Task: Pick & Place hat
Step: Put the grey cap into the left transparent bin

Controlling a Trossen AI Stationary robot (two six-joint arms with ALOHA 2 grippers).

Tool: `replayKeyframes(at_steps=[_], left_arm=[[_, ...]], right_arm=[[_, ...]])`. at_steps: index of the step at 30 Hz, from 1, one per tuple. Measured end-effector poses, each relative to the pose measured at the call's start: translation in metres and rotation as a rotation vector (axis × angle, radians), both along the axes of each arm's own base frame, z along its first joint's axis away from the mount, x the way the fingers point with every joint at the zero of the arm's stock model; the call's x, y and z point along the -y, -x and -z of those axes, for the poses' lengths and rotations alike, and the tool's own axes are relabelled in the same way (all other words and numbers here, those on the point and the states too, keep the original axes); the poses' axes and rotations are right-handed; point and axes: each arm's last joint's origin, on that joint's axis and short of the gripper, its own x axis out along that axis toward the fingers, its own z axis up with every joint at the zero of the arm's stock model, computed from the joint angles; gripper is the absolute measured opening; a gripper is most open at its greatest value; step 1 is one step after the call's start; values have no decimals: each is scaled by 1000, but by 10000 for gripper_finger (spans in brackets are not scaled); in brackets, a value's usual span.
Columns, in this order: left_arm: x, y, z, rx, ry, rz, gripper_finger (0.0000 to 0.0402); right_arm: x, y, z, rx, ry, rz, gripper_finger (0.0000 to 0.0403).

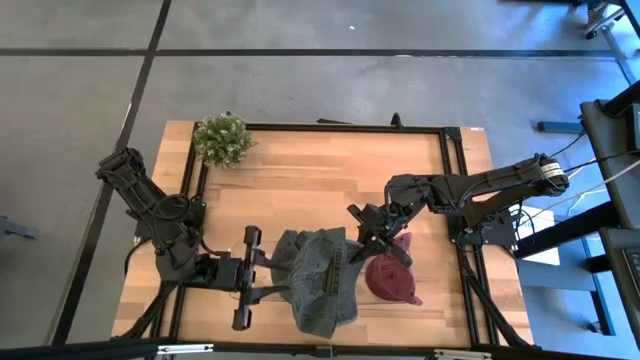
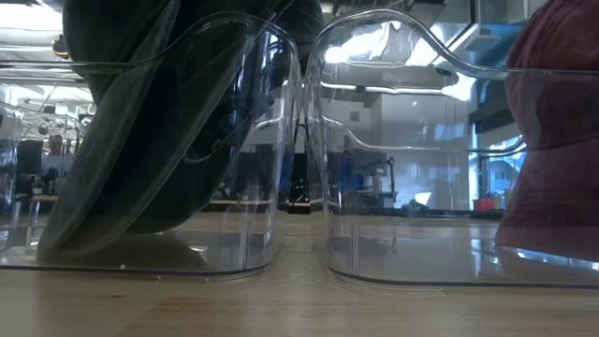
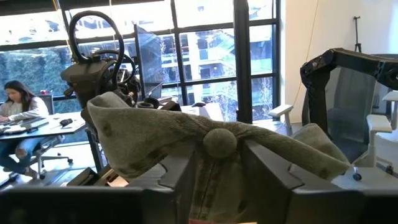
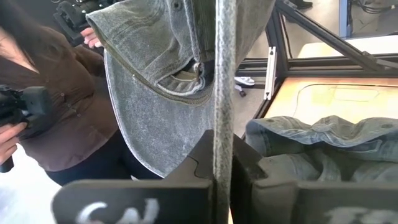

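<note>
A grey-green denim hat (image 1: 318, 282) is held by my right gripper, high above a clear bin (image 2: 281, 140). Another denim hat (image 2: 140, 187) reaches down near the bin's floor. My left gripper (image 1: 285, 278) is closing on the hat from the table's left. My right gripper (image 1: 362, 245) is shut on the hat's right edge. A maroon hat (image 1: 390, 282) lies in the neighbouring clear bin (image 2: 393, 56). A bluish denim bundle (image 4: 323, 143) shows beyond the right fingers; I cannot tell whether it is part of the same hat. My left gripper has the hat's crown just below its top button (image 3: 219, 142) between the two fingers (image 3: 180, 180). The fingers come in level from the table's left. The cloth bunches up over them in folds. My right gripper pinches a thin stiff edge of the hat (image 4: 224, 112), seen edge-on, between its two fingers (image 4: 205, 155). It comes from the table's right. The hat's underside with its strap and buckle (image 4: 198, 67) spreads beyond the fingers.
A small potted plant (image 1: 222, 138) stands at the table's far left corner. A dark metal frame (image 1: 445, 180) runs round the table. A person in a brown top (image 4: 56, 106) stands close beside the table. Another person (image 3: 18, 112) sits farther off.
</note>
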Motion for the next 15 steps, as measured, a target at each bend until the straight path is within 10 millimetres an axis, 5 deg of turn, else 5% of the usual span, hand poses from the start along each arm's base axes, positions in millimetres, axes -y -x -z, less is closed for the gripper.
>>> replayKeyframes(at_steps=[15], left_arm=[[0,0,0,0,0,0,65]], right_arm=[[0,0,0,0,0,1,16]])
